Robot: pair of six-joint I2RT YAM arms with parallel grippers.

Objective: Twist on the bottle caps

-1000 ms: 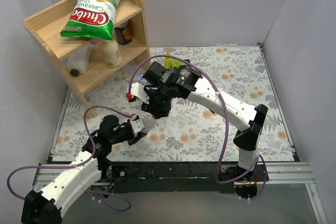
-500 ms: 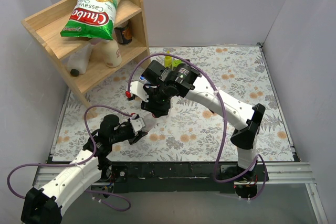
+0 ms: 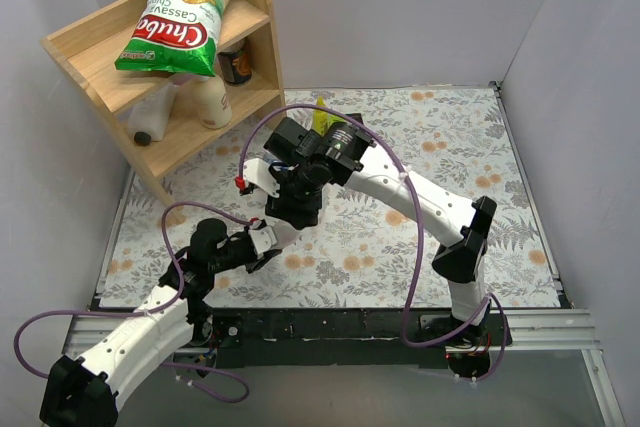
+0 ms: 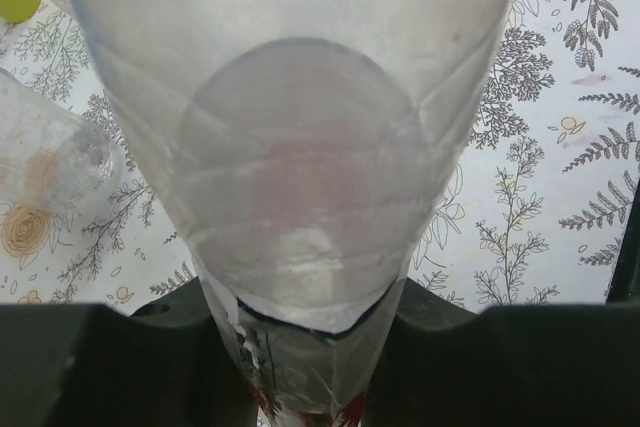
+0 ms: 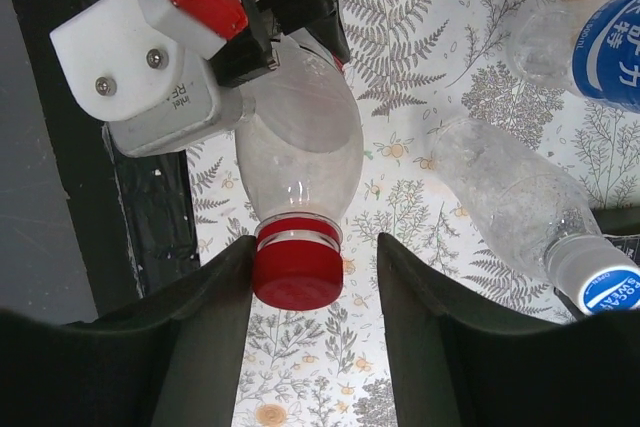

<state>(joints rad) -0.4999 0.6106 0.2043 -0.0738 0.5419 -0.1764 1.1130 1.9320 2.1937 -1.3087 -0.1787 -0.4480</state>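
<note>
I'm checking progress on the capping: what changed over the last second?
The right hand stayed almost in place in the top view, its elbow drifting slightly left. The red cap on the bottle sits between its open fingers. The right hand opened, releasing the cap. The left hand stayed clamped on the bottle. The shelf and chips bag are unchanged.

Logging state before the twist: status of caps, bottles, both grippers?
red cap: on held bottle's neck
held bottle: clamped in left gripper
clear bottle: standing upright, blue cap on
blue-labelled bottle: standing upright, neck out of view
left gripper: shut on held bottle
right gripper: open around red cap
</note>
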